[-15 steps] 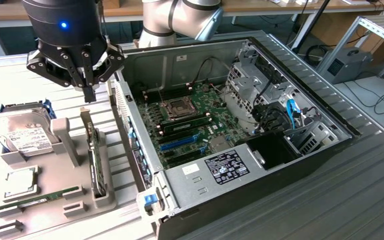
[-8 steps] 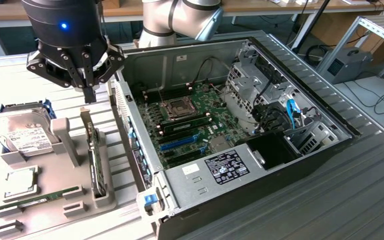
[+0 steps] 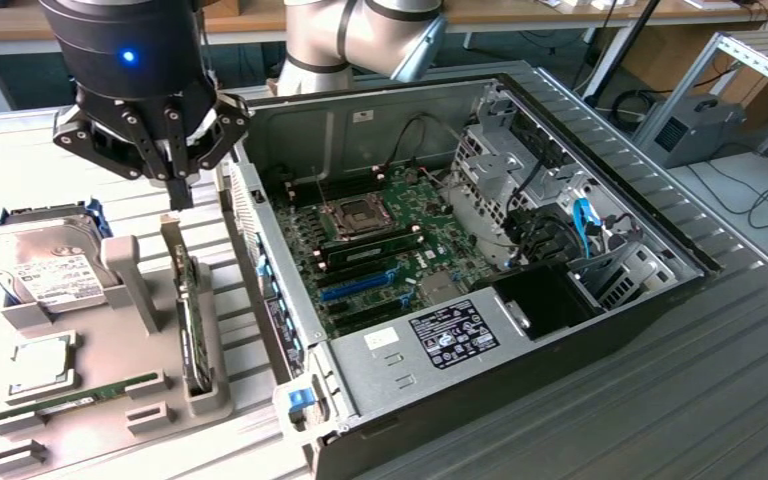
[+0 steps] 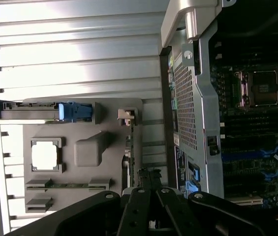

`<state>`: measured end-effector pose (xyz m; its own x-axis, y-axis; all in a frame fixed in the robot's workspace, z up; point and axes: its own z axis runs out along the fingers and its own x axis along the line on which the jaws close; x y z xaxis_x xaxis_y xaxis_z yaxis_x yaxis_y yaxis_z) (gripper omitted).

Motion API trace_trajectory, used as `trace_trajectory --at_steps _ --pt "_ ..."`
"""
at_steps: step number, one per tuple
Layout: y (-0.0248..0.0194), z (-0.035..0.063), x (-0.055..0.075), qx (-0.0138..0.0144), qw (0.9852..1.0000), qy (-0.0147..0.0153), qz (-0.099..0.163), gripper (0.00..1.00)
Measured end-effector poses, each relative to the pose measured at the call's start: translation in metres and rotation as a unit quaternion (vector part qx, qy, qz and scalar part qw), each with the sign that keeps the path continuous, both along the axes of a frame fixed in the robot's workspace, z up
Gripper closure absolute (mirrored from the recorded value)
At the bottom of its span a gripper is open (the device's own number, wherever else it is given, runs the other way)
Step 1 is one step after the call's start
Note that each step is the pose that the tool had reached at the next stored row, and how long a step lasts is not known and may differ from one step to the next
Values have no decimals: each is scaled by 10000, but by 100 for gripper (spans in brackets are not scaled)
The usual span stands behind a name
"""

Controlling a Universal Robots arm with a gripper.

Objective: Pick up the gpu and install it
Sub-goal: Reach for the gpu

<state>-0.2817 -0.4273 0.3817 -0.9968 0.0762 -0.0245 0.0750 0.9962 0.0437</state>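
Note:
The gpu (image 3: 192, 325) stands on its edge in a slot of the grey holder tray (image 3: 117, 420), a dark card seen edge-on beside the open computer case (image 3: 398, 360). In the wrist view the gpu (image 4: 127, 164) is a thin dark strip just ahead of the fingertips. My gripper (image 3: 179, 195) hangs above the far end of the card, fingers pointing down and shut with nothing between them. It is a short way above the card and does not touch it. The wrist view shows the gripper (image 4: 148, 174) with its fingers pressed together.
On the tray lie a silver hard drive (image 3: 44, 265) in a blue frame, a CPU (image 3: 44, 360) and a green memory stick (image 3: 77, 398). Inside the case, the motherboard (image 3: 384, 240) has blue expansion slots (image 3: 357, 285). The case wall (image 3: 257, 250) rises right beside the tray.

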Motion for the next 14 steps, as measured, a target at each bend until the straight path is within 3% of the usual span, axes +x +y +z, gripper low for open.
trace_trajectory --at_steps 14 --pt "-65 0 -1 0 10000 0 0 89"
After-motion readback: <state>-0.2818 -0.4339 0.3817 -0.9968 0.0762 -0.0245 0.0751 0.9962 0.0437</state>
